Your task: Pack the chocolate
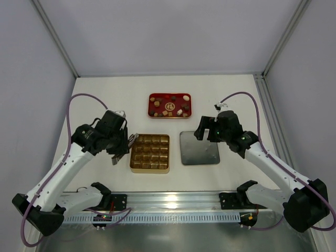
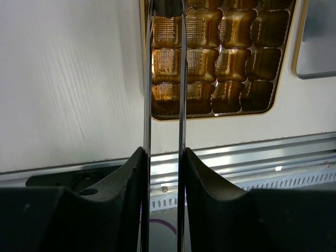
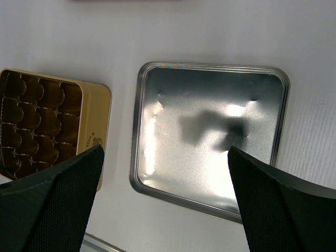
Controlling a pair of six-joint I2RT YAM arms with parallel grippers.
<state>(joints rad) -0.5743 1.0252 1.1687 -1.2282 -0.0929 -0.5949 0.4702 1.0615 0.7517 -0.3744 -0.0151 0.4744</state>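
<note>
The chocolate (image 1: 169, 106) sits scattered on the red tray (image 1: 152, 98) at the far side, beyond the empty gold box (image 1: 150, 153). These pieces look tiny, light and easy to squash or smear, so I'd pinch one gently across its sides. Left gripper (image 2: 164, 52) has its long tongs nearly closed on a small dark chocolate; right gripper (image 3: 165, 178) gapes wide over the silver lid (image 3: 210, 131), empty.

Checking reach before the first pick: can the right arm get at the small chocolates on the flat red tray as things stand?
Probably yes. The right gripper hangs open above the silver lid, and only bare table lies between it and the chocolates on the red tray.
</note>
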